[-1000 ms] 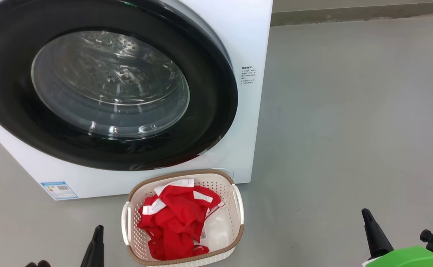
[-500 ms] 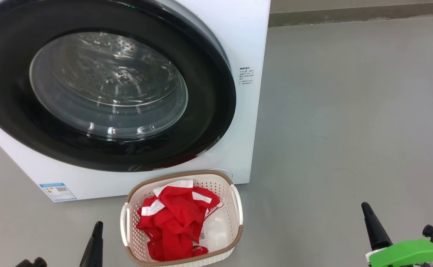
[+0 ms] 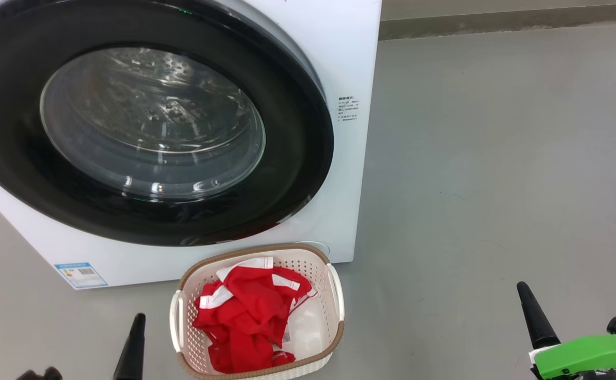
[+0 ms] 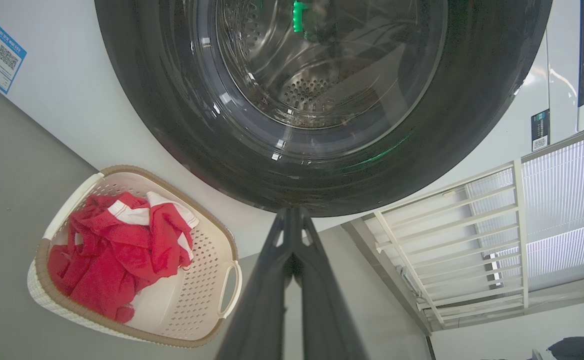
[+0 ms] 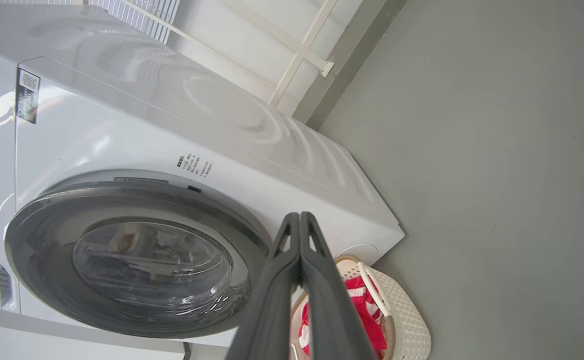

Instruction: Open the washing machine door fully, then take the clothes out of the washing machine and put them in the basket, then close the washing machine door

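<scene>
Red clothes (image 3: 244,311) filled the six-o'clock basket (image 3: 258,248), washing machine door (image 3: 297,158) closed; left hand (image 3: 138,323) and right hand (image 3: 524,295) stayed pinched together, task seemingly done.

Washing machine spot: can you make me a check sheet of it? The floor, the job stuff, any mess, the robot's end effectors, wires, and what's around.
Surface: grey floor, smooth, with faint scuffs.
Job's things: washing machine, white; washing machine door shut against it, no red seen through the glass; basket on the floor in front of it; clothes, red with white bands, piled inside the basket.
Clutter: a dark lump at the corner of the left wrist view, too cut off to tell.
End effectors: left end effector shut, empty, left of the basket; right end effector shut, empty, out to the right.
Cables: nothing seen.
Surroundings: white barred frame beside the machine; wall base behind.
</scene>
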